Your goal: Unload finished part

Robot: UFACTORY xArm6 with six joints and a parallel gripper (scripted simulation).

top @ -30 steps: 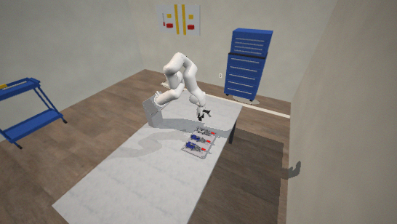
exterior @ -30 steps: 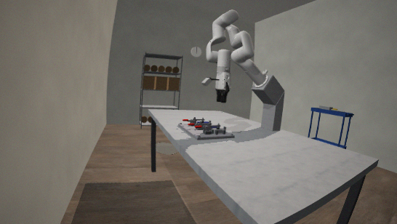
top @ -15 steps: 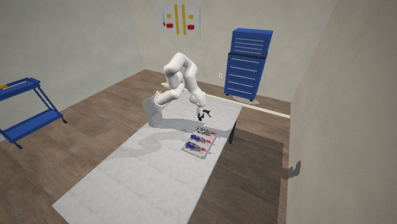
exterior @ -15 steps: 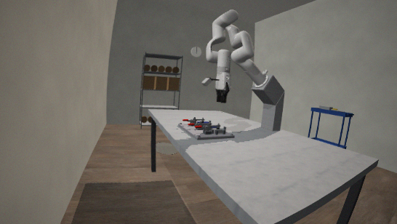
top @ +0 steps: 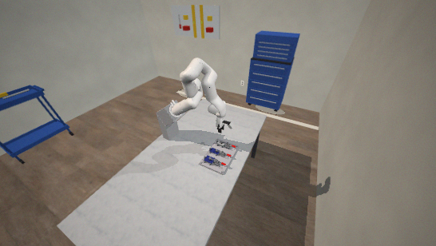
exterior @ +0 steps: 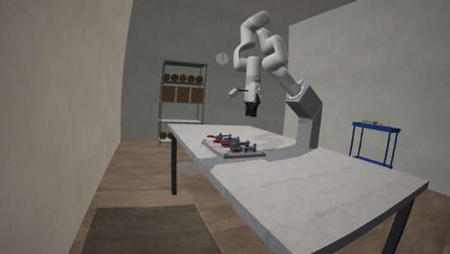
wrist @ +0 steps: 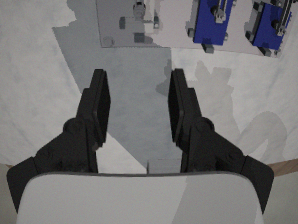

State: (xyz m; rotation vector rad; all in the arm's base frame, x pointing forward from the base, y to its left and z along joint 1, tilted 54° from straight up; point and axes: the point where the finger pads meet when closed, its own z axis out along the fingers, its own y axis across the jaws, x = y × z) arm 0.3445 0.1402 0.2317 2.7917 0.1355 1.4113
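pincer (top: 224, 127) (exterior: 250, 110) (wrist: 139, 84) near | wrist: two blues (wrist: 213, 21) (wrist: 270, 27); exterior: blues perhaps hidden

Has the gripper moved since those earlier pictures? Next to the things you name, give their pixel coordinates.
No, not that I can see: in the exterior view the gripper (top: 224, 127) (exterior: 250, 115) (wrist: 139, 84) hangs at the same spot beside the shelf rack (exterior: 160, 103).
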